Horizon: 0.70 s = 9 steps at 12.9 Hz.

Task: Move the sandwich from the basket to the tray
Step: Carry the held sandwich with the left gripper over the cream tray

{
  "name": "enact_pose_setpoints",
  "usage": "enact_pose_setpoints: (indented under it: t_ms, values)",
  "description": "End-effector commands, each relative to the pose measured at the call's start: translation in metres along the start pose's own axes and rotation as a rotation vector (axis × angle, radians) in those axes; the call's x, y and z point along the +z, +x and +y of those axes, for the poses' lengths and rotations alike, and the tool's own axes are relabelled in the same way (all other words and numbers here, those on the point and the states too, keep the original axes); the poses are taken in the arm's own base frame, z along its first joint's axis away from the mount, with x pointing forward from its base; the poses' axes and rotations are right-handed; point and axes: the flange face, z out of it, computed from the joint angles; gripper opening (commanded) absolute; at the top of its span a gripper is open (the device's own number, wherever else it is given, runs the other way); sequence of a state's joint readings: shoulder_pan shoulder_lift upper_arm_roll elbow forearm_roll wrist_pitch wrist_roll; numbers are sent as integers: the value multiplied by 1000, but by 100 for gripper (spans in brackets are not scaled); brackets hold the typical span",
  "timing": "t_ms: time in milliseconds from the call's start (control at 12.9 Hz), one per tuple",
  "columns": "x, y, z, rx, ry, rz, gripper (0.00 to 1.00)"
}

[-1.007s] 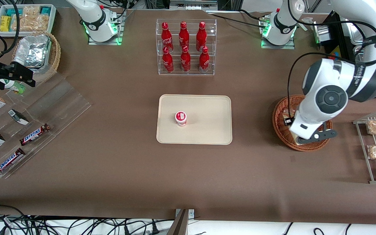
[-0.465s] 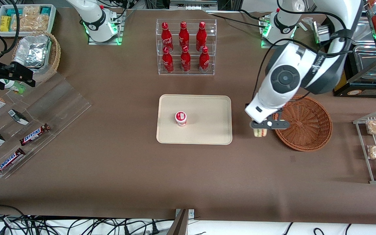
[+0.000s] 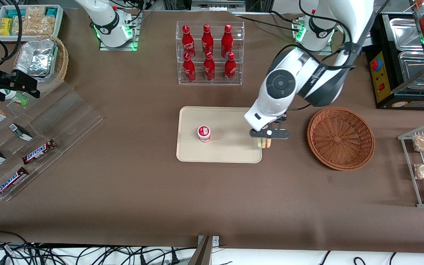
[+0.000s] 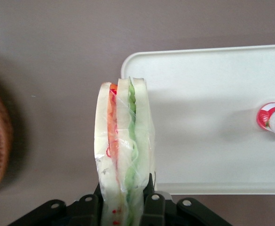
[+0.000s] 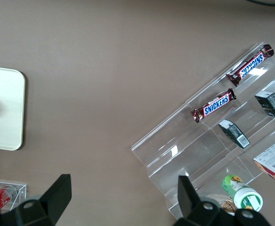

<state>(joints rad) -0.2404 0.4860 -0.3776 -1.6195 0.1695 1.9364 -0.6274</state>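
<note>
The wrapped sandwich (image 4: 123,150) hangs on edge, clamped in the gripper (image 3: 269,137), over the cream tray's (image 3: 230,154) 3 o'clock rim. The brown wicker basket (image 3: 341,138) sits empty nearby.

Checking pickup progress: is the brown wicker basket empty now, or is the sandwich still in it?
Empty. The basket shows only bare weave, and the sandwich is clamped in the gripper over the tray's edge.

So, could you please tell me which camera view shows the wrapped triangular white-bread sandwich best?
The left wrist view: the sandwich is in its lower middle, layers visible, clamped in the gripper. The front view shows only a sliver under the gripper; the right wrist view shows none.
</note>
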Motion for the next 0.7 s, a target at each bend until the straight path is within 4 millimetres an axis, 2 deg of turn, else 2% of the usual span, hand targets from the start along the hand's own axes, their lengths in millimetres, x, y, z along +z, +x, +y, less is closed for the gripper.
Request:
enact_pose_setpoints:
  t_ms: [0,465,620]
  values:
    - [21,-7,36,-20,9,30,32]
    - [75,-8,63,-24,66,77,32]
    - [86,-10,68,-28,102,101,32]
